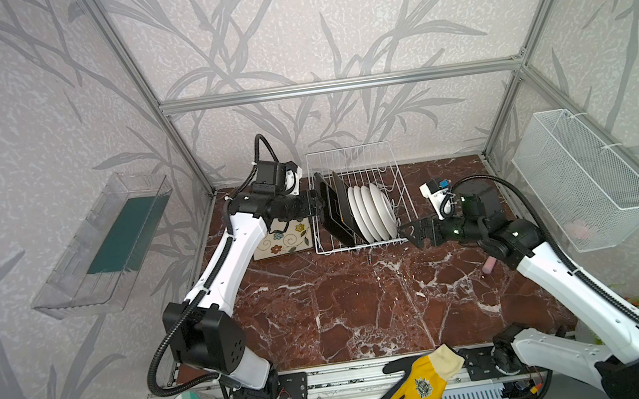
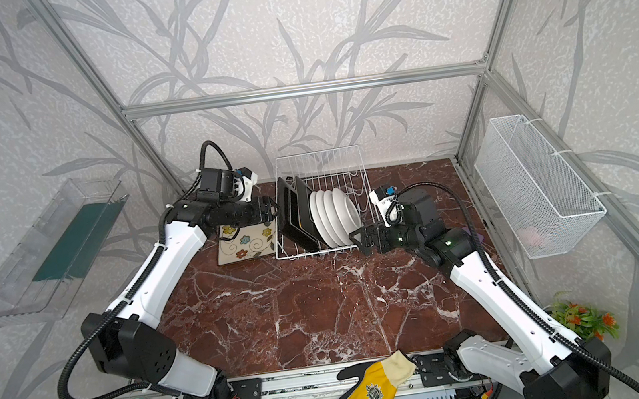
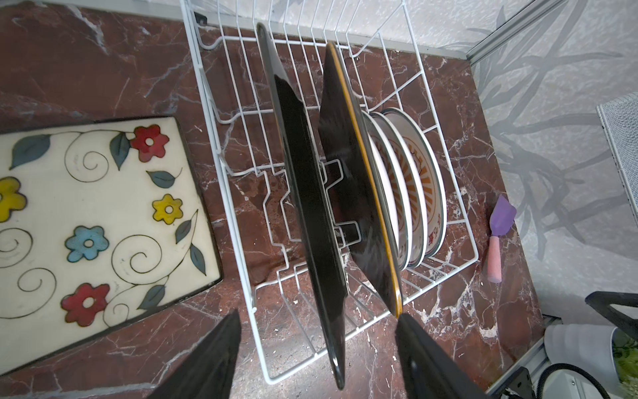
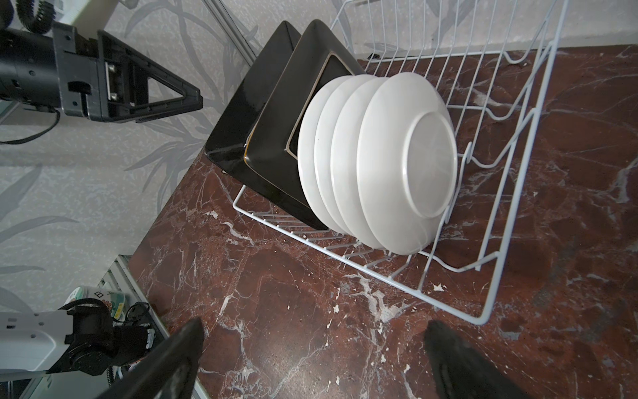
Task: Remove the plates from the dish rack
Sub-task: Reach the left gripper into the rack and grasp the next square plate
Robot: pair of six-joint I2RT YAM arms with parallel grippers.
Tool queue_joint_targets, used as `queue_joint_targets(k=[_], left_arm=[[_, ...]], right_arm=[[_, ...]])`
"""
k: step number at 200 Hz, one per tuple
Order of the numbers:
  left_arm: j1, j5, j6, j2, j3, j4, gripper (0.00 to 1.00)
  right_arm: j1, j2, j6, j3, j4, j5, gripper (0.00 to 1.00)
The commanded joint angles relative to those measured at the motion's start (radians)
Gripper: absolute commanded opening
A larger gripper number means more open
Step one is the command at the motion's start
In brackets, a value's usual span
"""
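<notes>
Left gripper (image 1: 316, 205): jaws spread, one on each side of the outer square plate (image 3: 303, 193) at its near corner. No pad visibly touches it.
Right gripper (image 1: 410, 235): jaws spread wide, empty, high over the table (image 1: 365, 307) just off the rack's front right corner.
Rack (image 1: 359, 247): at the back of the table, between the two grippers.
Outer square plate: black, on edge in the leftmost filled slot, leaning a little.
Second square plate (image 3: 348, 193): next slot, near the first. Its lower corner comes very close to one finger (image 3: 431, 359); I cannot tell whether they touch.
Round plates (image 4: 407, 155): four, on edge, packed against the second square plate, white backs toward the right gripper.
Flowered plate (image 1: 283, 241): flat, face up on the table, just left of the rack, under the left arm.
Key relation: the outer plate's thin edge points at the left gripper and its broad face runs front to back across the rack, so the jaws straddle its thickness. The left arm is much nearer; the right sits at the far end.
Step (judged): closing on the outer plate, then a lift clear of the prongs.
Risk (judged): the finger beside the second plate may nudge it — centre first.
</notes>
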Motion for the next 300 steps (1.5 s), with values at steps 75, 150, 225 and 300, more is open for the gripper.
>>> queue_joint_targets(k=[75,150,225,300], left_arm=[[-0.037,-0.030,-0.070,0.129,0.019,0.085,0.63],[-0.056,-0.031,-0.085,0.187,0.006,0.149,0.54],[-0.062,-0.036,-0.082,0.237,0.013,0.159,0.43],[-0.063,-0.050,-0.105,0.228,0.012,0.157,0.31]], right_arm=[[0.003,-0.038,0.007,-0.021,-0.004,0.030,0.99],[0.003,-0.019,-0.004,-0.034,-0.004,0.015,0.99],[0.003,-0.015,0.000,-0.043,0.012,0.028,0.99],[0.003,-0.021,0.011,-0.059,0.024,0.032,0.99]])
